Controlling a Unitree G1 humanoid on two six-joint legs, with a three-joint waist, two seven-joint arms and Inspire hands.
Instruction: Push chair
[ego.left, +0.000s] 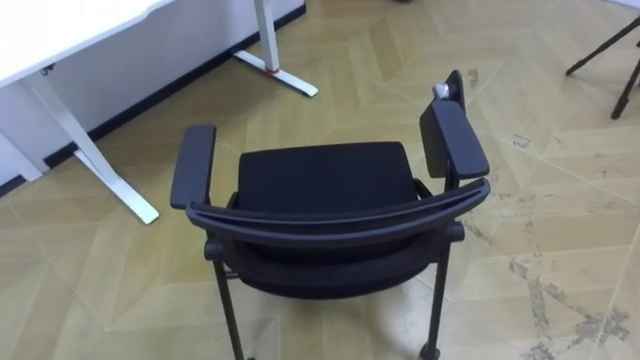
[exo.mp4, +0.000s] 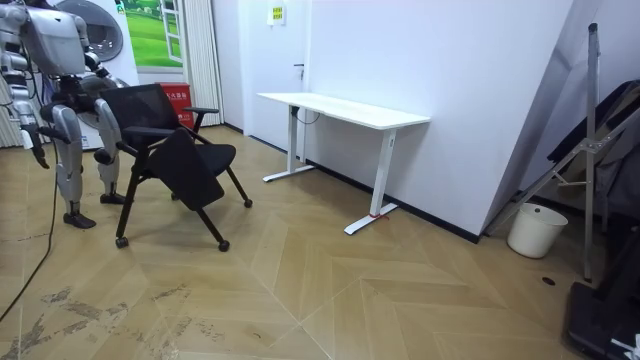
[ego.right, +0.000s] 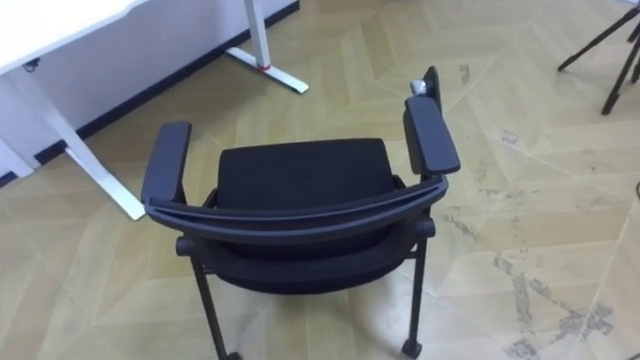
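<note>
Black padded armchair (ego.left: 322, 178) on castors stood on the herringbone wooden floor (ego.left: 560, 210) directly before the robot, backrest nearest it, seat facing the white metal-legged desk (ego.left: 70, 30) along the wall. In the room view the robot stood upright behind the armchair. Its right hand (exo.mp4: 40, 157) hung at its side, apart from the armchair, spread open.
</note>
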